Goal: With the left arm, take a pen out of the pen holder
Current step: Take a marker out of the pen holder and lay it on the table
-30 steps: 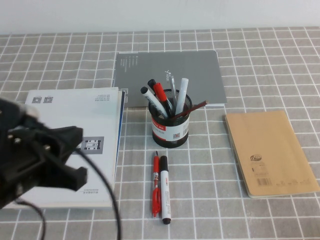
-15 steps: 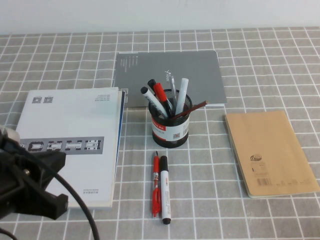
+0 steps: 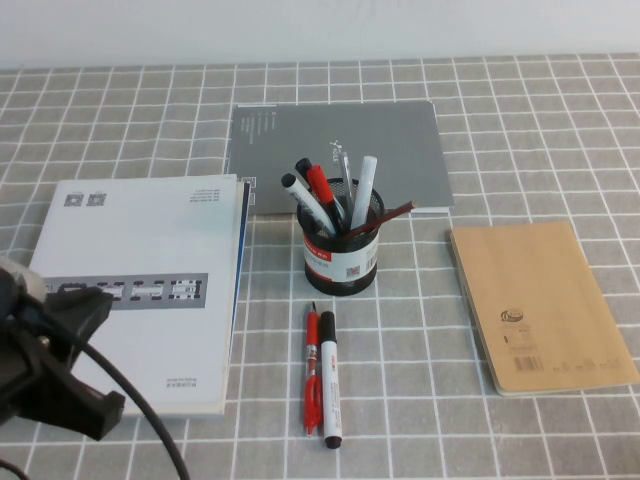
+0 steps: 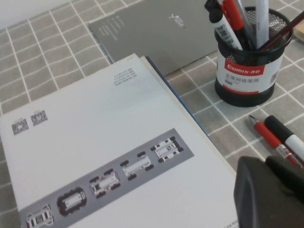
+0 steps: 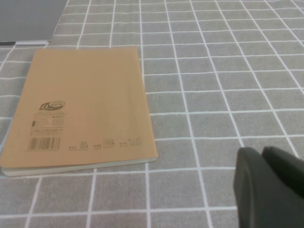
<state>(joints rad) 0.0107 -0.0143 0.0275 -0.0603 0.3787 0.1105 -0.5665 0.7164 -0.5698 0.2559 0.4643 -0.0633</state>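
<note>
The left pincer (image 4: 266, 164) has its two fingers pressed together and holds nothing. It hangs low over the near edge of the white booklet (image 3: 150, 270), on the robot's left side of the counter (image 3: 420, 420). Near this booklet, toward the middle, a red pen (image 3: 312, 372) and a black marker (image 3: 329, 380) lie side by side on the counter, very close to each other. Just behind them the black mesh pen holder (image 3: 340, 255) stands upright, and several pens (image 3: 318, 188) stick out of it, tilted in different directions. Behind the holder a grey book (image 3: 400, 140) lies flat. On the robot's right side lies a brown notebook (image 3: 540, 300). The right pincer (image 5: 262, 154), its fingers also together and empty, hangs above the bare counter near a corner of this notebook
</note>
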